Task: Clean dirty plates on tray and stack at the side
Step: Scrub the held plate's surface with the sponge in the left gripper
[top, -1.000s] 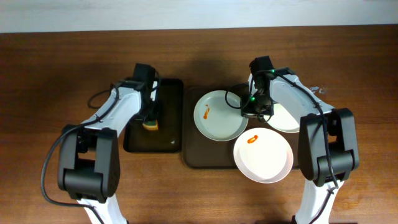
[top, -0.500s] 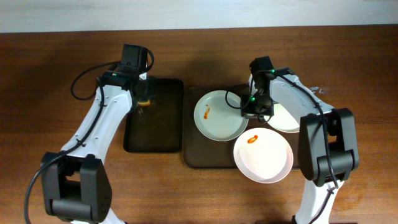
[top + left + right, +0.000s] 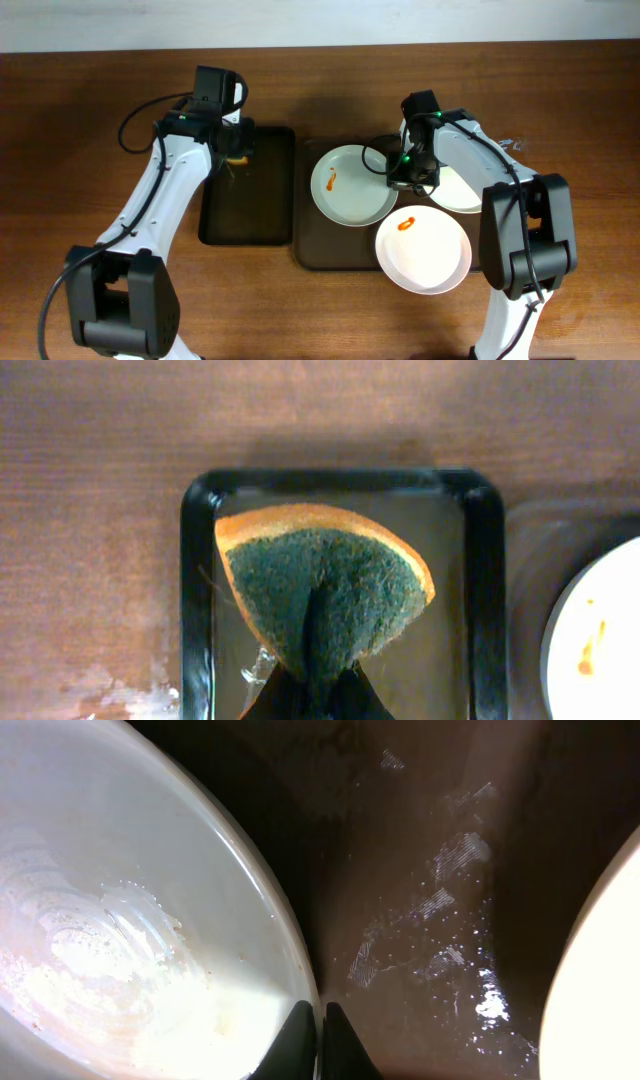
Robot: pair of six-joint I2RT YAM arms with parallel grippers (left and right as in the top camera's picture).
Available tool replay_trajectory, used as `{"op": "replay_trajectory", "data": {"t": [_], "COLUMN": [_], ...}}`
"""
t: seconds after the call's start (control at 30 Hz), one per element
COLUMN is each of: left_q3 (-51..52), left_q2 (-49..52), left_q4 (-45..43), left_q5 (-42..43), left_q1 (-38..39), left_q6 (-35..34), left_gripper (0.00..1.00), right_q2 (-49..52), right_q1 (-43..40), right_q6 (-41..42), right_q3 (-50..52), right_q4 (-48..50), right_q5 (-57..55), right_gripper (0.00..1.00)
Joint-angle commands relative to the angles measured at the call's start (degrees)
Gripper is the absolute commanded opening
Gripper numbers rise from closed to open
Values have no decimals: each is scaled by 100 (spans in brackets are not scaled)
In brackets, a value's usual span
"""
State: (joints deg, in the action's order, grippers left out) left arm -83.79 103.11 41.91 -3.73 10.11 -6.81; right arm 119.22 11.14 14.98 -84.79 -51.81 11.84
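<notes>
The left wrist view's right edge cuts off the stained plate (image 3: 598, 635).

Left arm (image 3: 160, 205) reaches forward, elbow out to its left. Left gripper (image 3: 312, 698) points down, jaws pinched tight on a sponge (image 3: 325, 585). Right arm (image 3: 497, 160) folds inward; right gripper (image 3: 322, 1038) sits low, jaws nearly together on the rim of a plate (image 3: 150, 920).

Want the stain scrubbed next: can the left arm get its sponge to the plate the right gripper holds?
Probably yes. The plate lies face up, stain on the side nearer the left gripper's sponge; the right gripper pinches the far rim, clear of it.
</notes>
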Motion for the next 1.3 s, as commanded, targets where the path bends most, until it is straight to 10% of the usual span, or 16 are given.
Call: {"op": "replay_trajectory", "data": {"t": [0.0,0.27,1.27], "left_q3": [-138,-133,-133], "left_q2": [-70,42,2035], "left_q4": [162,-793,-1189], "left_q5": [-107,2216,1661], "left_q1": [2,374,1768], "left_q6": [212,168,-382], "left_gripper": [0,0,0], "right_q2": [15,15,15], "right_q1": [42,42,44], "right_q6": [55,79,52], "right_q3": [37,37,37], "right_q4": [17,17,-2], "right_q5": [22,173,168], "right_gripper": [4,4,4]}}
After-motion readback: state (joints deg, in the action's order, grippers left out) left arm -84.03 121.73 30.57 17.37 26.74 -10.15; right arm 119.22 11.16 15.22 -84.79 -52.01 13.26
